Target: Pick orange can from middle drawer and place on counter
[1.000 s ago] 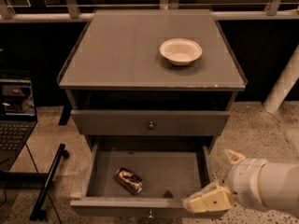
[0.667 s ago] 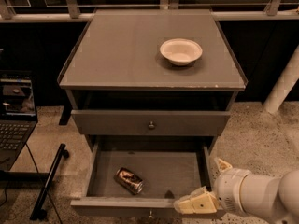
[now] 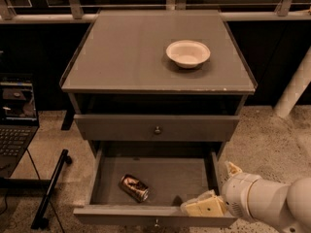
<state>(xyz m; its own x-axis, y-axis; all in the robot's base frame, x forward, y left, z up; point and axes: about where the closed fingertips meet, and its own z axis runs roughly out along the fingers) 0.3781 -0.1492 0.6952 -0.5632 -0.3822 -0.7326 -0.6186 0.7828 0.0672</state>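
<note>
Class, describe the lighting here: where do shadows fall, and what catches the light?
Camera view: dim, warm light; the white bowl casts a soft shadow on the counter; the orange can glints in the shaded middle drawer; the gripper, at the drawer's front right corner, is brightly lit.

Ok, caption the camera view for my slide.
Tool at front right corner of the open middle drawer; orange can lying inside, white bowl on the counter.

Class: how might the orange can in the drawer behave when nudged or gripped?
Lying sideways on the grey drawer floor, the shiny orange can probably rolls if nudged; glossy sides may slip. Cream claw: drawer's front right.
</note>
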